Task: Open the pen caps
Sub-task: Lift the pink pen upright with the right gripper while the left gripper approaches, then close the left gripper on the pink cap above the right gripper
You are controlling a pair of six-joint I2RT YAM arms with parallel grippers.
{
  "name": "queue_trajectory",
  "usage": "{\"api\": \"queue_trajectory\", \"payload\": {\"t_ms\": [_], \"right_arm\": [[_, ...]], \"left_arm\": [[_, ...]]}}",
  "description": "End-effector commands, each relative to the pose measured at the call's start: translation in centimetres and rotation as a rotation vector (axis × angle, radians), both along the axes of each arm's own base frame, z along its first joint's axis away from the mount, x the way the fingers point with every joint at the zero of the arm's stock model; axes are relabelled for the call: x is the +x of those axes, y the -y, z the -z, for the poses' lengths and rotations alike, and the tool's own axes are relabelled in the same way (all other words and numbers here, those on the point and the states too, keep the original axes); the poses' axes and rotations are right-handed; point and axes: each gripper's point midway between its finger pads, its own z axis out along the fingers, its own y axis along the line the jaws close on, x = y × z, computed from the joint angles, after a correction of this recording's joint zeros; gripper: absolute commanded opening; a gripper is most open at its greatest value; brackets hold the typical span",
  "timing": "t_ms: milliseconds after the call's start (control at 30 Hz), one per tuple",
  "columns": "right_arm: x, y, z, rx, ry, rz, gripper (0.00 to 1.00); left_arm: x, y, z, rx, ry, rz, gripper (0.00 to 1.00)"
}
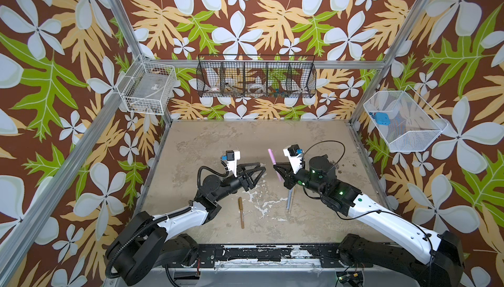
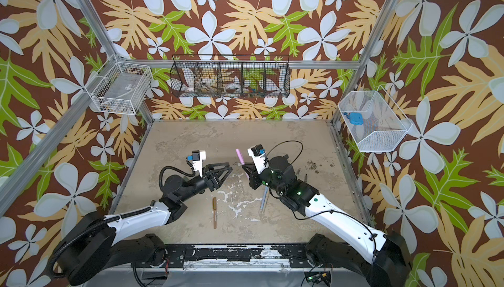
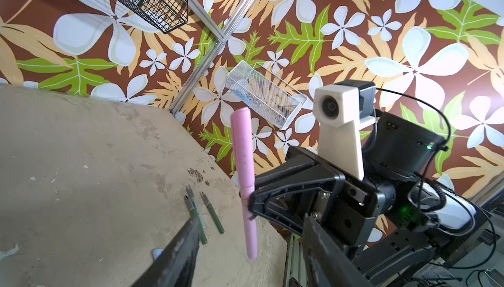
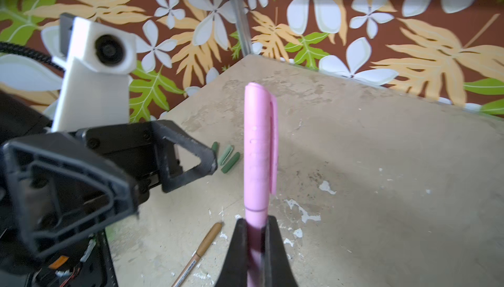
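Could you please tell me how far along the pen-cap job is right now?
Done: loose green caps lie on the table, and green pens show bare tips. In hand: the right gripper is shut on the pink pen, pink cap still on, with the open left gripper beside it. Left: the brown pen lies capped, and the light blue pen looks unopened too.
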Motion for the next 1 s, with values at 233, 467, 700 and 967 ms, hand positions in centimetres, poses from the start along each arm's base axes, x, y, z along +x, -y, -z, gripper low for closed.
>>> {"api": "queue_trajectory", "payload": {"t_ms": [233,467,700,967], "right_arm": [[-3.0,-1.7,1.4,0.123,0.145,-0.207,0.06],[-3.6,-2.4,1.9,0.152,0.125,-0.256,0.06],[-4.3,-3.2,2.5,0.167,0.102,-0.316,0.06],[-4.8,-3.3,2.5,0.187,0.106,-0.347,0.07]], "left_arm": [[-1.5,-0.7,-1.4,-0.028,0.151,0.064,0.57],[-1.6,0.0,-0.1,0.039,0.133,0.079,0.57],[-2.2,1.2,0.2,0.081,0.145,0.112,0.55],[-2.1,1.0,0.2,0.101,0.135,0.081,0.47]]}}
